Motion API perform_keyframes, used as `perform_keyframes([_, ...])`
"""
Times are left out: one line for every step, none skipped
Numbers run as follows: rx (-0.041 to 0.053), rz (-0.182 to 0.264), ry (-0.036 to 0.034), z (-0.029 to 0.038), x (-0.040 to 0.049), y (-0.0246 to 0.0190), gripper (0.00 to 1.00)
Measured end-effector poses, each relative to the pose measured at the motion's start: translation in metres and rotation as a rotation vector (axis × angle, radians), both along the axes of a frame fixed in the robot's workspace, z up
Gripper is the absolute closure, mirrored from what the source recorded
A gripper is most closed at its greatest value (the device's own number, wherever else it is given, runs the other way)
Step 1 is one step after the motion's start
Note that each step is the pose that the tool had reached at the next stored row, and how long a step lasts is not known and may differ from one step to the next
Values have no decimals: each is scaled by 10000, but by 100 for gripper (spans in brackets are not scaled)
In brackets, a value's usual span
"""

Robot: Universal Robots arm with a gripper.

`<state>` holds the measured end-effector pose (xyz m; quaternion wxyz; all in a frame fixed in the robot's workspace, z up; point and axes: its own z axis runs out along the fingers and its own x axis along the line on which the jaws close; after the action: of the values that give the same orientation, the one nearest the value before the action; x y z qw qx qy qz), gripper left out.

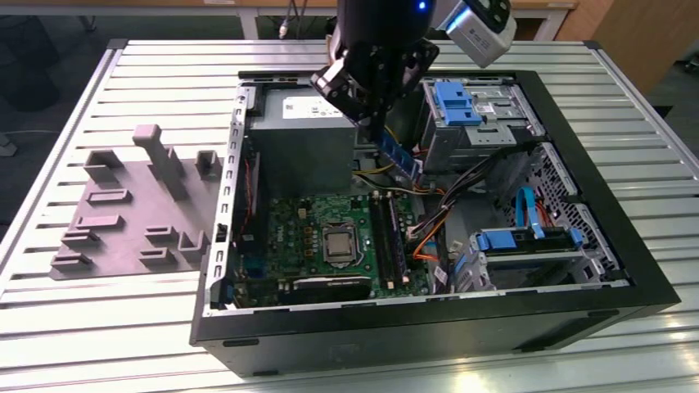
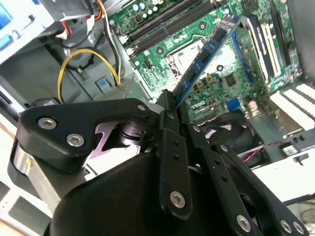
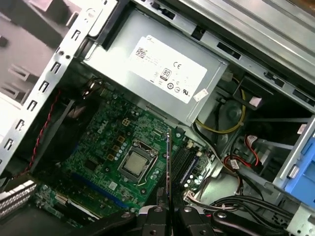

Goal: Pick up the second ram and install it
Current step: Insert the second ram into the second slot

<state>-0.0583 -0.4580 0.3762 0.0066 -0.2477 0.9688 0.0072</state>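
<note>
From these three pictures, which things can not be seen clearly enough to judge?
- The held end of the thin blue-green memory stick: in the second wrist view the black pincer covers it.
- The long black motherboard slots: in the exterior view, too small to tell which are filled.
- The stick's chips: edge-on in the first wrist view.
- The dark computer case: its near wall hides the board's near edge in the exterior view.

You are looking, in the exterior view, at a table (image 1: pixel 98 327) of pale ribbed metal slats that spans the frame. An open black computer case (image 1: pixel 437 327) lies directly on it, from the centre to the lower right. A grey fixture plate (image 1: pixel 137 213) with raised blocks and posts lies at the centre left, just beside the case.
</note>
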Motion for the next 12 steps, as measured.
perform_keyframes([-1,-178,0,-2,0,0,85])
perform_keyframes([-1,-365,0,-3,0,0,85])
perform_keyframes([-2,-540,0,-5,0,0,85])
perform_keyframes([-2,-710,0,-6,0,0,85])
perform_keyframes([-2,-884,0,-7,0,0,85])
perform_keyframes([-2,-1057,0,-9,0,0,85])
perform_keyframes([-2,-1235,0,-10,0,0,85])
perform_keyframes([-2,-1422,0,-12,0,0,85])
perform_keyframes([-1,-1598,0,-13,0,0,85])
perform_keyframes([-1,-1780,0,-15,0,0,85])
perform_keyframes([-2,-1958,0,-16,0,0,85])
perform_keyframes([-2,-2139,0,-18,0,0,85])
